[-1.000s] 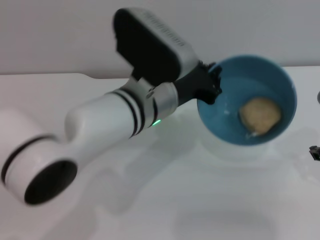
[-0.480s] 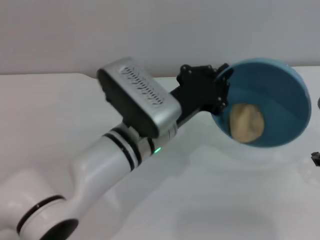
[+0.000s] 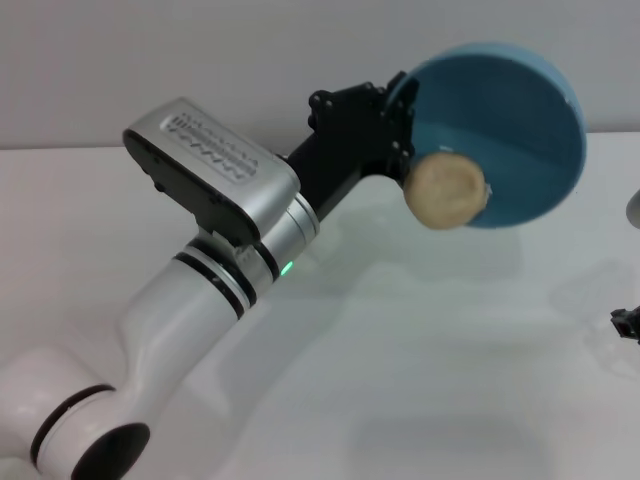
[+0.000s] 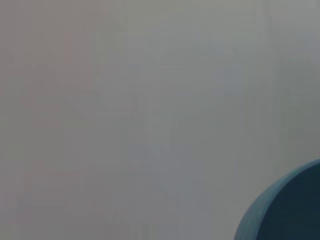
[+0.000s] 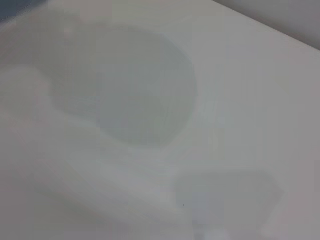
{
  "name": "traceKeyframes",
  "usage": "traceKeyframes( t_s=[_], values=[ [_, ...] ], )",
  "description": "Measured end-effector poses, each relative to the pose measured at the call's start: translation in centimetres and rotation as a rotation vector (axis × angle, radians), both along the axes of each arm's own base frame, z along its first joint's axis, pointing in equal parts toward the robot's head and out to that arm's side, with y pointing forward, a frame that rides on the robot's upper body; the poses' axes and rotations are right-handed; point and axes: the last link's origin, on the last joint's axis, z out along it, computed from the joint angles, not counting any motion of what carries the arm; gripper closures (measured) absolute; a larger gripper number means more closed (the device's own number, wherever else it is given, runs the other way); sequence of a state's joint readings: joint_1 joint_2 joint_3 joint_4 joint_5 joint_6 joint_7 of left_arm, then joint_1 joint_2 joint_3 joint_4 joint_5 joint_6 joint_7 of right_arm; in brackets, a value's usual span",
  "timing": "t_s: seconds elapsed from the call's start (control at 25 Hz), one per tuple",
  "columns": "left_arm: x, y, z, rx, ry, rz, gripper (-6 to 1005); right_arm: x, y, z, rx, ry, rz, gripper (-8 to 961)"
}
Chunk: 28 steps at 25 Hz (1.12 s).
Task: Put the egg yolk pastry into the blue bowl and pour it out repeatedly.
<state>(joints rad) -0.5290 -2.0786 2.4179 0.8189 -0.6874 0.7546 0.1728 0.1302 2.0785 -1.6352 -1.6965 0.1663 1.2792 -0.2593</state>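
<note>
My left gripper (image 3: 398, 118) is shut on the left rim of the blue bowl (image 3: 520, 130) and holds it high above the white table, tipped on its side with the opening facing me. The egg yolk pastry (image 3: 445, 190), a tan ball, is at the bowl's lowest rim edge, partly past it. A part of the bowl also shows in the left wrist view (image 4: 292, 210). A small dark part of my right gripper (image 3: 627, 324) shows at the right edge of the head view, low over the table.
The white table (image 3: 420, 380) lies under the bowl, with the bowl's shadow on it. The right wrist view shows the table surface (image 5: 235, 100) with soft shadows, a bit of the wall and a corner of the bowl. A grey wall stands behind.
My left arm has lifted the bowl and tipped it further over. The pastry has slid from the bowl's inside down to its lower rim.
</note>
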Motion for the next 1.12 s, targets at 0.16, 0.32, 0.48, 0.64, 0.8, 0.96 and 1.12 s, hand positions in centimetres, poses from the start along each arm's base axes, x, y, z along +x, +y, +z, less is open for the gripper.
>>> traceKeyframes(
  t_s=[0.16, 0.32, 0.48, 0.64, 0.8, 0.96, 1.12],
  values=[
    [0.2, 0.5, 0.7, 0.023, -0.073, 0.027, 988, 0.0, -0.2, -0.2, -0.006, 0.004, -0.001, 497],
    [0.7, 0.3, 1.2, 0.051, -0.116, 0.001, 988, -0.1, -0.4, -0.6, -0.019, 0.012, 0.0, 493],
    [0.9, 0.1, 1.2, 0.054, -0.124, -0.018, 988, -0.2, -0.4, -0.8, -0.025, 0.021, 0.0, 489],
    [0.9, 0.0, 1.2, 0.059, -0.13, -0.023, 988, -0.1, -0.4, -0.8, -0.025, 0.02, 0.002, 485],
    [0.9, -0.5, 2.1, 0.096, -0.19, -0.04, 989, 0.0, -0.4, -0.9, -0.03, 0.017, -0.002, 481],
    [0.8, -0.3, 2.1, 0.096, -0.208, -0.023, 989, 0.1, -0.4, -0.9, -0.034, 0.015, -0.002, 477],
    [0.9, -0.5, 2.0, 0.093, -0.216, -0.03, 989, 0.2, -0.5, -1.0, -0.041, 0.012, -0.001, 473]
  ],
)
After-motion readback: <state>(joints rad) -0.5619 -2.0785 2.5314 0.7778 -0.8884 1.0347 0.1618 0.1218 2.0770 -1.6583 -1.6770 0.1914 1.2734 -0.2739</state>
